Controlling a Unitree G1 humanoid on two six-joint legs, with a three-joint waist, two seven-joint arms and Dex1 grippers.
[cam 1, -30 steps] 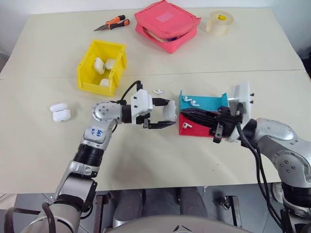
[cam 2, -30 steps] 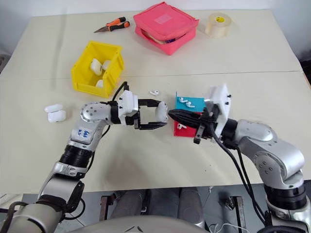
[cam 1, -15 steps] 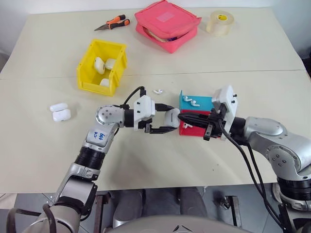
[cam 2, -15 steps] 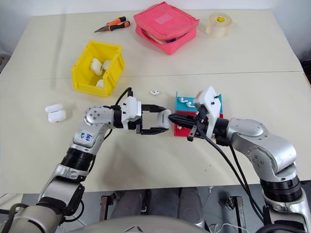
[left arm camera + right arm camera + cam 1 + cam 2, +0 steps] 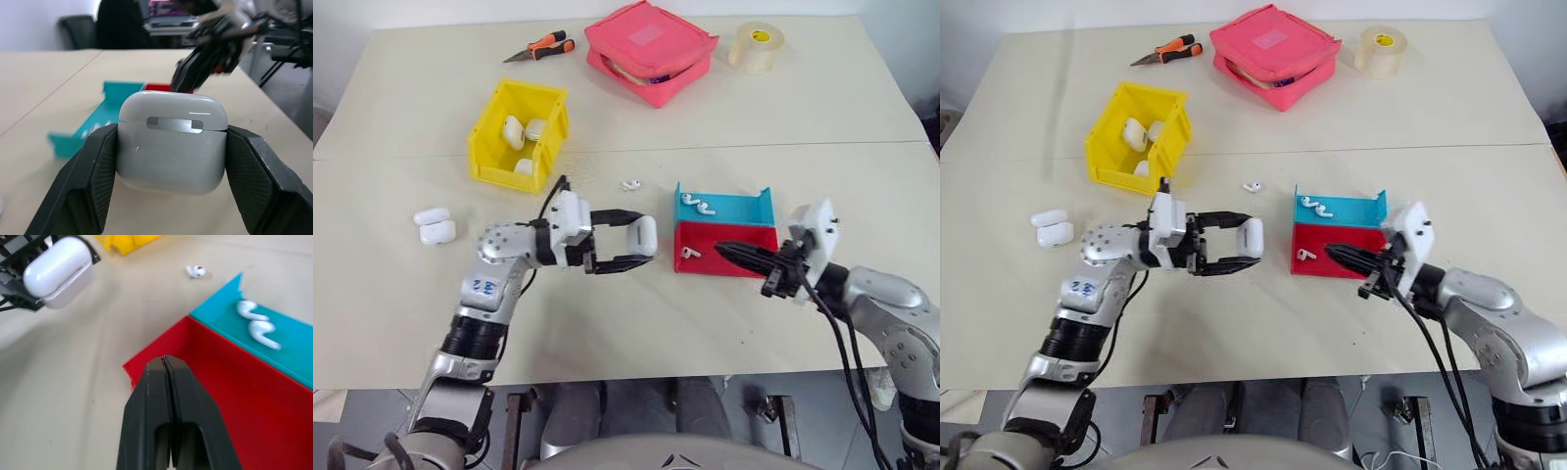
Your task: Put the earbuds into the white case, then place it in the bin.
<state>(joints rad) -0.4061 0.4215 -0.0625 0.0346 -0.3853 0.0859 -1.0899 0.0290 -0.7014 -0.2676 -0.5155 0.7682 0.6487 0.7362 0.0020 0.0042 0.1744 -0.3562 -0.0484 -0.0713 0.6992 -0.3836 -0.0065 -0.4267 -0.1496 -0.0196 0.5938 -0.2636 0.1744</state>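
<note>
The left gripper (image 5: 644, 245) is reaching level across the middle of the tabletop (image 5: 724, 108), its fingers (image 5: 93, 181) clamping a white case (image 5: 646, 235) from both sides. The case's lid is sitting closed, with the metal hinge strip facing the left wrist camera. The case is being held above the tabletop surface, just beside the open end of the red tray (image 5: 744, 238).

The right gripper (image 5: 724, 251) is hovering over the red tray, with its fingers (image 5: 164, 396) pressing together and carrying nothing, their tips pointing toward the held case but staying apart from it.

One earbud (image 5: 691, 253) is lying in the red tray near its open end. Two more earbuds (image 5: 698, 204) are resting side by side in the blue tray (image 5: 734, 208), which is sitting against the far side of the red tray. A fourth earbud (image 5: 630, 183) is lying loose on the tabletop between the trays and the yellow bin (image 5: 489, 147).

The yellow bin is standing toward the far left of the tabletop and is holding several white cases (image 5: 514, 132). One further case is lying open near the left edge. Along the far edge are sitting orange-handled pliers (image 5: 540, 47), a pink zip pouch (image 5: 651, 49) and a roll of clear tape (image 5: 756, 46).
</note>
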